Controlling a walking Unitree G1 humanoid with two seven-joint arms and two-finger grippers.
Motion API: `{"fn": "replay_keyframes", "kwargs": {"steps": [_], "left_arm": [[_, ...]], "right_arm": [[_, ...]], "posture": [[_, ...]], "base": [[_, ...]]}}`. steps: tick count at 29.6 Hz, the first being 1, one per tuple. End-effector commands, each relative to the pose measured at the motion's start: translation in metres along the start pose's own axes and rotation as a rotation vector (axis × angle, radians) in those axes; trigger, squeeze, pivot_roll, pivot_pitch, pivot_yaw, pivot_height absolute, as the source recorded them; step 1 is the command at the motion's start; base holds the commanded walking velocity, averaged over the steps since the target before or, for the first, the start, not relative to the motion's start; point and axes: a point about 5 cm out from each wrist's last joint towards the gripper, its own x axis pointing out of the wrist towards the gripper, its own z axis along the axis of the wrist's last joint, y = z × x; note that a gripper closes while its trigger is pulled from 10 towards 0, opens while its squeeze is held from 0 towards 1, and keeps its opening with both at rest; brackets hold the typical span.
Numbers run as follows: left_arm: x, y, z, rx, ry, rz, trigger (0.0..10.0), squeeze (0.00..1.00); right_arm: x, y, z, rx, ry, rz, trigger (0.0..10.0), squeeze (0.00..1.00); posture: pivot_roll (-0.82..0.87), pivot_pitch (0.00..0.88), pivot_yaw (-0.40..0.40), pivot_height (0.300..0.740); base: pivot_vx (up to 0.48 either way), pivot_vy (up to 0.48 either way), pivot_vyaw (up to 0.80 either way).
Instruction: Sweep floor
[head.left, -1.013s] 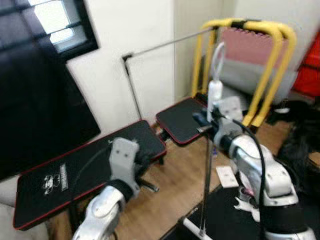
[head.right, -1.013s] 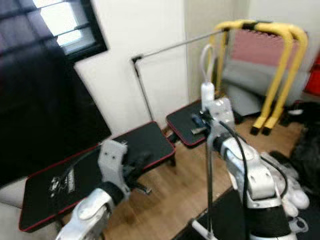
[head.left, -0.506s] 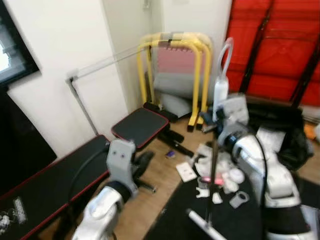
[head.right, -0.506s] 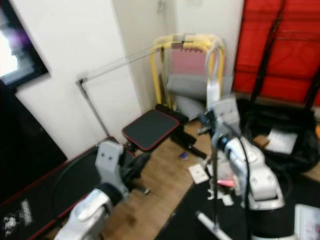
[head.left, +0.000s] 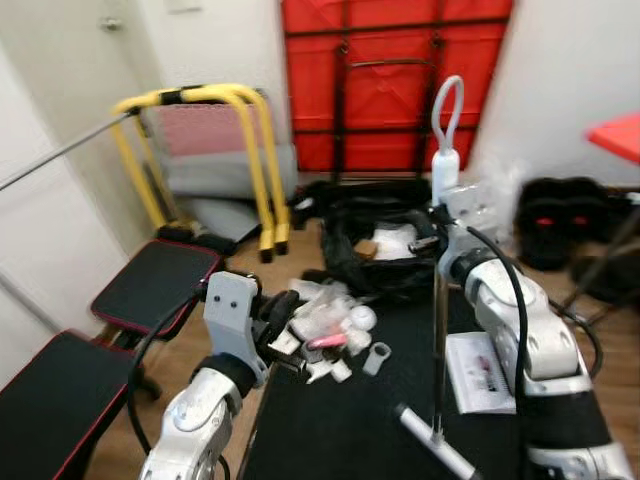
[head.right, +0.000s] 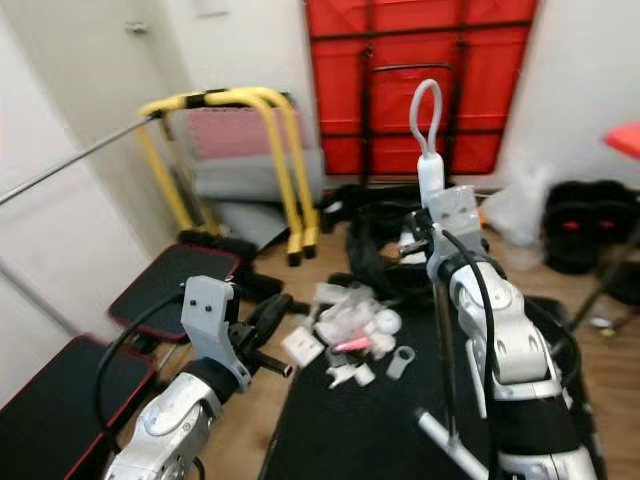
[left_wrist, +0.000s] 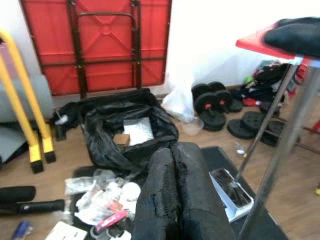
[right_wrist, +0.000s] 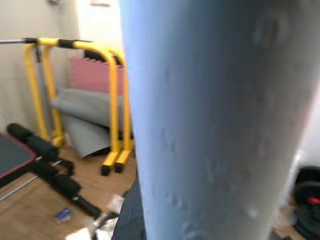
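Gripping the broom (head.left: 438, 300) high on its thin pole, just under the white looped handle, the right pincer (head.left: 436, 238) is holding it upright; the head is resting on the black mat (head.left: 340, 430) below that pincer. It is looking light and stiff, so a hold near the top is giving reach but little leverage. The left pincer (left_wrist: 172, 192), fingers pressed together and empty, is hovering just short of the litter pile (head.left: 330, 330). Beyond lie a black bag (left_wrist: 127, 132) and weights (left_wrist: 212, 102), crowding the wooden floor (head.left: 190, 370)
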Motion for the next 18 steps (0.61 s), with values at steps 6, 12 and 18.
{"fn": "replay_keyframes", "kwargs": {"steps": [6, 12, 18], "left_arm": [[0.001, 0.006, -0.004, -0.011, 0.007, 0.074, 10.0, 0.00], [0.002, 0.011, -0.003, -0.035, -0.003, 0.110, 10.0, 0.00], [0.002, 0.019, -0.004, -0.119, -0.017, 0.177, 10.0, 0.00]], "right_arm": [[0.002, -0.004, 0.011, 0.025, -0.084, -0.024, 10.0, 0.00], [0.002, -0.002, 0.015, 0.079, -0.117, -0.005, 10.0, 0.00], [0.002, -0.001, 0.010, 0.179, -0.121, 0.001, 10.0, 0.00]], "posture": [[-0.10, 0.000, -0.017, 0.740], [-0.10, 0.000, -0.015, 0.740], [-0.10, 0.000, -0.016, 0.740]], "base": [[0.000, 0.000, -0.67], [0.000, 0.000, 0.00], [0.000, 0.000, 0.00]]}}
